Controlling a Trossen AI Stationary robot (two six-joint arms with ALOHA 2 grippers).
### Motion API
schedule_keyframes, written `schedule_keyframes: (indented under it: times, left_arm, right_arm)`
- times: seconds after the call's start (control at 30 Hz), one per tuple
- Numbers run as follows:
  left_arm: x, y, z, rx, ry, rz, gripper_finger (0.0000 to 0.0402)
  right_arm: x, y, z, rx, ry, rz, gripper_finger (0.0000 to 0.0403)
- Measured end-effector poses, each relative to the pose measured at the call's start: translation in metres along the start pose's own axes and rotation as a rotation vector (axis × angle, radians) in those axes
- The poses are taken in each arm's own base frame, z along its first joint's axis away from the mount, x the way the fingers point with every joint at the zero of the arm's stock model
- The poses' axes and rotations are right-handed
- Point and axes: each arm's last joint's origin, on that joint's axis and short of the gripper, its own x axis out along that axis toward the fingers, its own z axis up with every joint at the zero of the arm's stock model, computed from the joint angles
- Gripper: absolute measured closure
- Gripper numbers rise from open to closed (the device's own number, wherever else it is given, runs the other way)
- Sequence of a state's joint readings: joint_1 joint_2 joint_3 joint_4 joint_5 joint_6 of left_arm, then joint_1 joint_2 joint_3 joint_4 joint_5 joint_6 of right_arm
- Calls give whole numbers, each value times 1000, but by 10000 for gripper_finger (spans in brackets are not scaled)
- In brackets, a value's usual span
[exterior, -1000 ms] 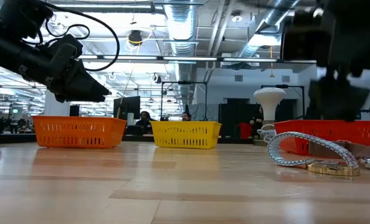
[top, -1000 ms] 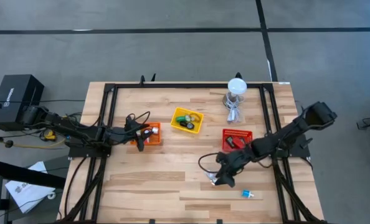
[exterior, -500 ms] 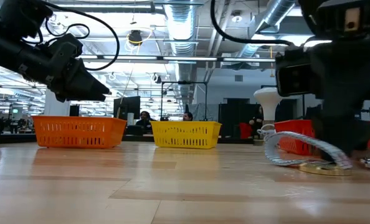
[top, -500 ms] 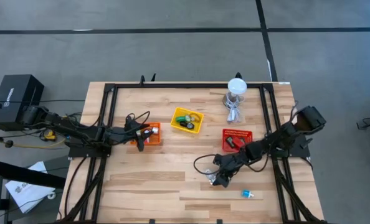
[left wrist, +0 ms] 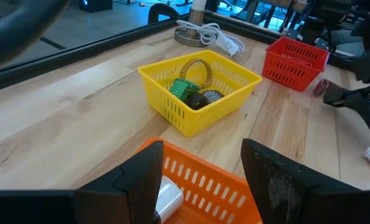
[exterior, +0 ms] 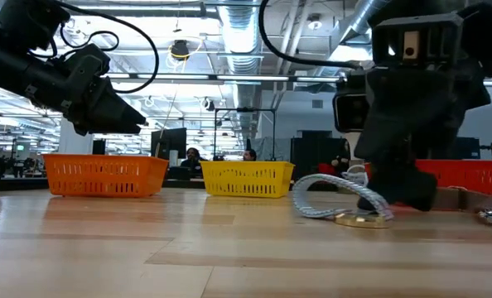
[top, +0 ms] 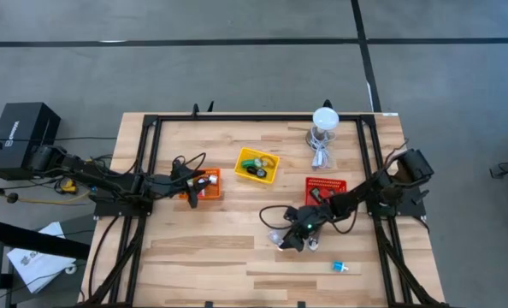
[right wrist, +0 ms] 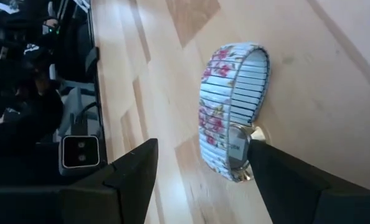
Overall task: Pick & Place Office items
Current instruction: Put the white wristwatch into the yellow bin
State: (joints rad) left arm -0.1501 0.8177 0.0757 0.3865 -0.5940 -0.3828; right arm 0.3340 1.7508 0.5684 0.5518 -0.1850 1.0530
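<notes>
A stretch-band watch [right wrist: 232, 118], floral band and gold case, lies on the table [top: 237, 257] between my right gripper's [right wrist: 200, 180] open fingers. It also shows in the low view, watch [exterior: 333, 203], just left of the right gripper [exterior: 395, 190]. From above, the right gripper [top: 288, 239] sits low, near-left of the red bin [top: 326, 190]. My left gripper [left wrist: 200, 180] hangs open over the orange bin [left wrist: 203, 180], which holds a white item [left wrist: 169, 196]. The yellow bin [left wrist: 197, 93] holds a green watch. My right gripper has the watch between its open fingers. The gold case end [right wrist: 246, 144] lies against the inner side of one finger [right wrist: 284, 180]; the other finger is clear of it. The fingers come in low and slanting down from the table's right. The watch rests on the table.
A small blue and white item [top: 339, 267] lies near the table's near edge, right of the watch. The white round-topped stand [top: 324, 120] with its cable stands at the far edge. A black frame [top: 151, 171] runs around the table top.
My right gripper has moved toward the table's left, low over the wood, and the arm has stretched out flatter. The watch has slid left along the table with it. My left arm has kept still.
</notes>
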Motion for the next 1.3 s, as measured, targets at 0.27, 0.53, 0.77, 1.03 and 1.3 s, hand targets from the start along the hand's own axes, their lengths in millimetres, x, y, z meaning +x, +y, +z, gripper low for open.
schedule_keyframes:
  times: [0.27,0.53,0.77,1.03,1.3]
  left_arm:
    - [0,0,0,-1,-1,-1,192]
    - [0,0,1,-4,-5,-2,192]
    - [0,0,1,-7,-10,-4,192]
    - [0,-1,1,-8,-11,-5,192]
    - [0,-1,1,-9,-12,-6,192]
  right_arm:
    - [1,1,2,-13,-1,-10,159]
    - [1,1,3,-36,-6,-6,159]
    - [-1,-1,12,-86,-43,4,159]
    - [-2,-4,19,-90,-73,0,159]
    - [17,4,11,-104,-34,24,159]
